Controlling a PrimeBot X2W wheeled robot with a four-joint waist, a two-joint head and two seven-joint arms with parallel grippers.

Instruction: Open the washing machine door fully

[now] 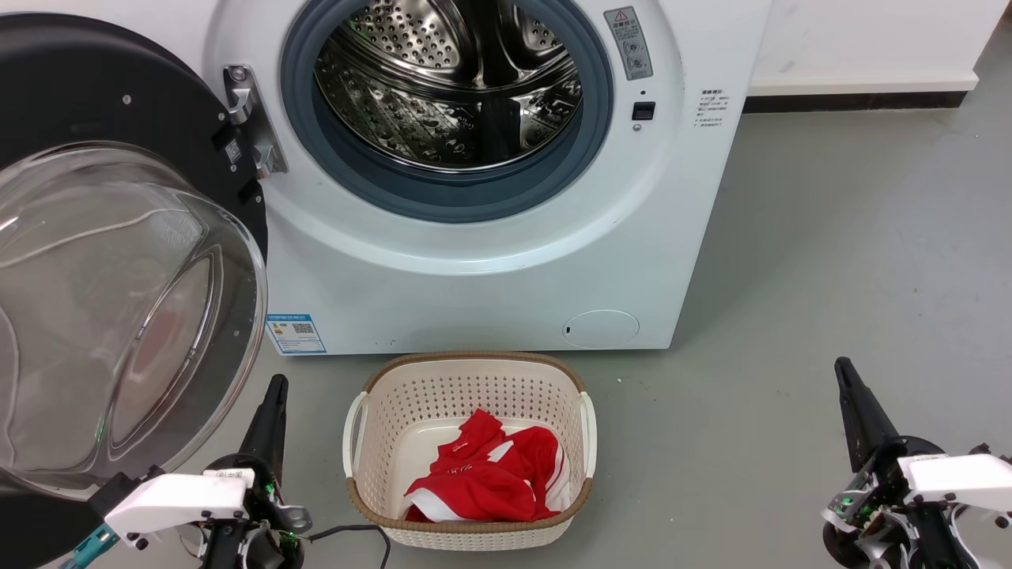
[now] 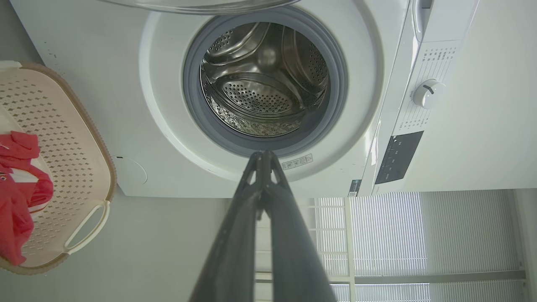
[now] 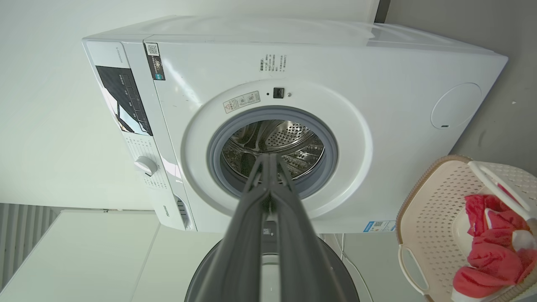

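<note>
Left gripper (image 1: 275, 387), its long dark fingers pressed together on nothing, rises in the foreground well short of the washing machine (image 1: 474, 269) and near the lower rim of the washing machine door (image 1: 111, 276). Right gripper (image 1: 843, 367), likewise closed and empty, stands off the machine's right front corner, above grey floor (image 1: 830, 261). The door, glossy black with a bulging clear glass bowl, hangs wide open from the metal hinge (image 1: 249, 118) at the left of the machine's opening, its inner face and bowl turned out toward the camera. A cream perforated laundry basket (image 1: 466, 387) with a brown rim sits on the floor just in front of the machine's base, a red and white garment (image 1: 482, 474) crumpled inside. Beyond it, the machine's round opening stands uncovered, a grey rubber seal (image 1: 443, 201) ringing the perforated steel drum (image 1: 451, 87). A white wall (image 1: 870, 39) rises to the machine's right.
</note>
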